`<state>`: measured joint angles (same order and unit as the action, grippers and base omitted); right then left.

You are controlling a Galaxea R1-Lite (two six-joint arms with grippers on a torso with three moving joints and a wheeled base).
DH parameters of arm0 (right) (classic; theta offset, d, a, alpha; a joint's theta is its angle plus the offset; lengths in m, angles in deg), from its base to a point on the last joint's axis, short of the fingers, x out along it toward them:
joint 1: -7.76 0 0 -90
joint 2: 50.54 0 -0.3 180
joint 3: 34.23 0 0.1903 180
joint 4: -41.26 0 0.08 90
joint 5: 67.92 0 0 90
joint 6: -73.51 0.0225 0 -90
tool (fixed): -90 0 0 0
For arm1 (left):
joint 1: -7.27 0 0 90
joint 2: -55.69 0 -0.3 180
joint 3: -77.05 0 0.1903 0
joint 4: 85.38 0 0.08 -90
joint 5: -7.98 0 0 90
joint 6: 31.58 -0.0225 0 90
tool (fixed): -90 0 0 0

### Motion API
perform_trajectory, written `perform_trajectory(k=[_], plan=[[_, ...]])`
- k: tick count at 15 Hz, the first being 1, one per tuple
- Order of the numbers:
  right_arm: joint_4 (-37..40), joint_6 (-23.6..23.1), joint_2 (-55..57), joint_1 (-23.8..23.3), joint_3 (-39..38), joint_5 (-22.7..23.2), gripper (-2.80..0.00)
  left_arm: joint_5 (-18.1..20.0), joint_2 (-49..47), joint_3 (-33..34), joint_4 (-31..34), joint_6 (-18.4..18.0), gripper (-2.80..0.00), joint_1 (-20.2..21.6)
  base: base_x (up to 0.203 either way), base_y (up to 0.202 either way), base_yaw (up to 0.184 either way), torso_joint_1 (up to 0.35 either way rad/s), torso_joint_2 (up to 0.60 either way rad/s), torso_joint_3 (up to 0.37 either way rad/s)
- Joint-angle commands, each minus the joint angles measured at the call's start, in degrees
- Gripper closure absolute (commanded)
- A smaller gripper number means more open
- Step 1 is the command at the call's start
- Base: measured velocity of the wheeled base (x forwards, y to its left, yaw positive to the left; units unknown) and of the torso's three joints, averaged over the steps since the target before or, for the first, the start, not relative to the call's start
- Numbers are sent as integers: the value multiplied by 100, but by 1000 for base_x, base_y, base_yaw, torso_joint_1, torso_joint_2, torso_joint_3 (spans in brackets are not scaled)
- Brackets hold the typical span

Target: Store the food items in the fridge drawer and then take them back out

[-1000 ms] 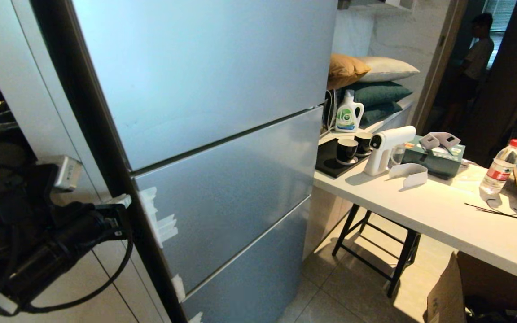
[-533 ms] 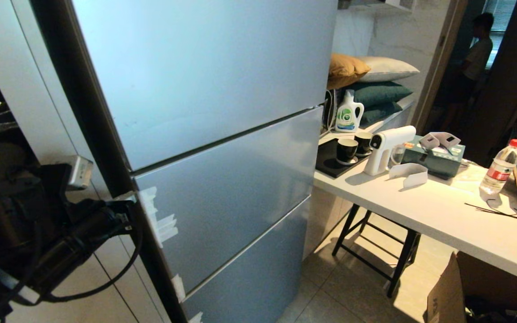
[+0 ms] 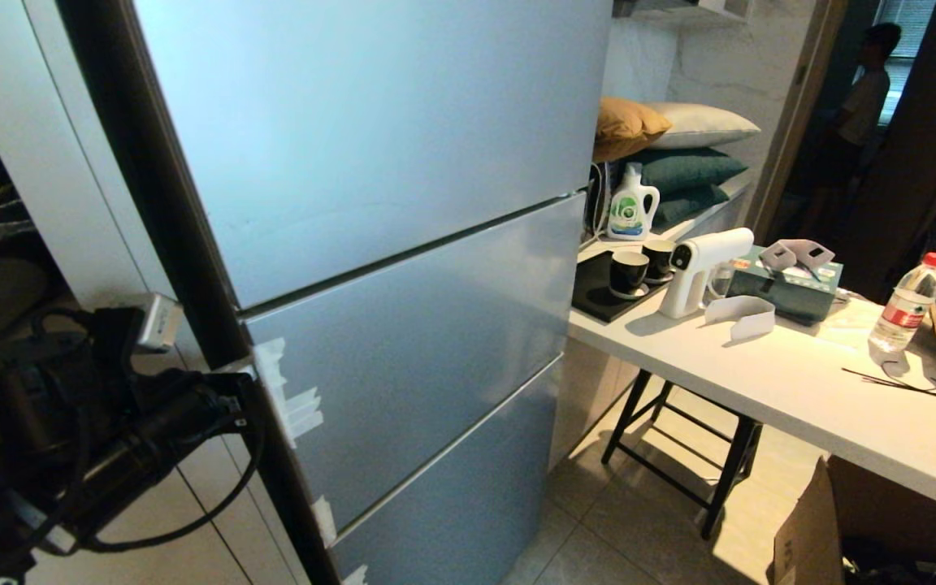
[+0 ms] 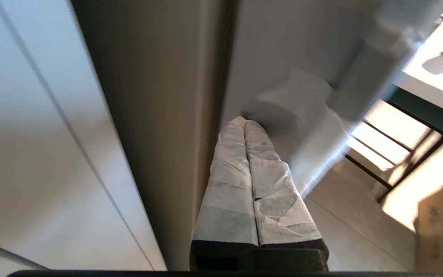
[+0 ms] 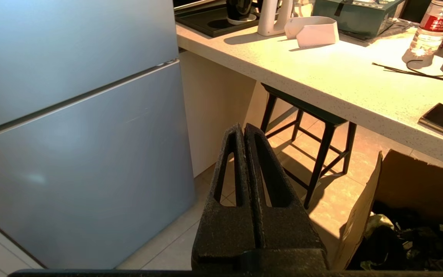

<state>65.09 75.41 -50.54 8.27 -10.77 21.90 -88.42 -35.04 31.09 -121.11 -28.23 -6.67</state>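
Note:
The silver-grey fridge [image 3: 403, 325] stands with all its doors closed, so the fridge drawer is hidden and the food items are out of view. My left gripper [image 3: 232, 367] is at the fridge's left side, level with the middle door. Its white-taped fingers [image 4: 225, 184] are shut on nothing, and their tips [image 4: 244, 121] lie against the door's side edge, next to white tape patches [image 3: 293, 398]. My right gripper [image 5: 243, 127] is shut and empty. It points down between the fridge and the stool, outside the head view.
Beige cabinet doors [image 3: 54, 162] flank the fridge on the left. A white table [image 3: 801, 382] on the right carries a water bottle [image 3: 907, 305], a sprayer [image 3: 704, 264] and cups. A black stool [image 3: 679, 439] and an open cardboard box [image 3: 842, 520] stand below. A person [image 3: 858, 106] is in the doorway.
My left arm has moved right, toward the fridge, bringing its shut fingertips up to the middle door's side edge. Nothing else has moved.

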Motion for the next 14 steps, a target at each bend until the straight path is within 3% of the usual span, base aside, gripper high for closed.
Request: perform_trajectory(k=[1,8,14], plan=[[-2,3,8,2,-1,1,0,169,-15,63,-188,4,0,-12,0,0,0,0,0,0],[-2,-3,8,2,-1,1,0,887,-130,271,-581,43,0,-64,0,0,0,0,0,0],[6,3,9,2,-1,1,0,1233,-814,639,-1801,24,0,-77,0,0,0,0,0,0]])
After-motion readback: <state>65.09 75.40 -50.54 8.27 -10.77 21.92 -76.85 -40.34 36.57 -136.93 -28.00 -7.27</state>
